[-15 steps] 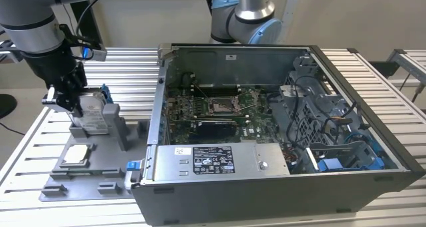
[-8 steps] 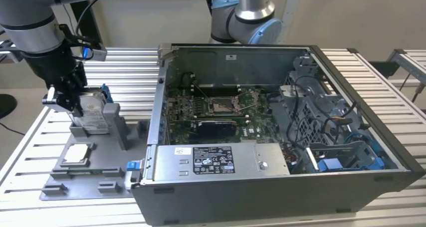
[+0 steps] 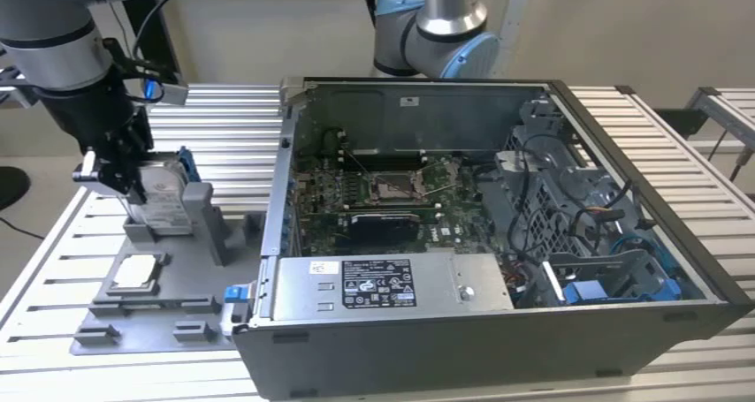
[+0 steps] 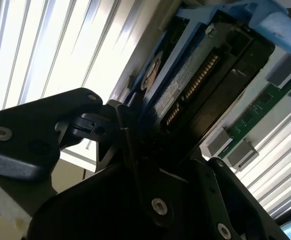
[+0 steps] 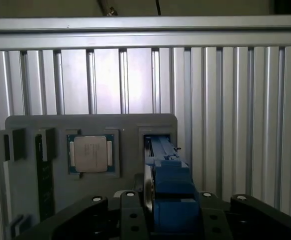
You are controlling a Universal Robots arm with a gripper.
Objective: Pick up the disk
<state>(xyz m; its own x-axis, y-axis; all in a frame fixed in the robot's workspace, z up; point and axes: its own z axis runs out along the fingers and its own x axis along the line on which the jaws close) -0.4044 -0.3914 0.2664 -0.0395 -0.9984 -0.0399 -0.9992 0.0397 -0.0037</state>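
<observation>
The black claw [image 4: 155, 150] clamps the near end of the disk [image 4: 235, 65], one finger on each side. The disk's blue frame [image 4: 225, 12] and a row of gold contacts [image 4: 205, 70] show. Behind lie the ribbed table [image 4: 45, 45] and a green circuit strip [image 4: 265, 100].

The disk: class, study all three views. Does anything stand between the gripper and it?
Nothing visible does. The gripper is right at the disk, which stands on edge in a slot of the grey fixture plate. The CPU chip lies flat beside the disk, apart from it and not in between.
</observation>
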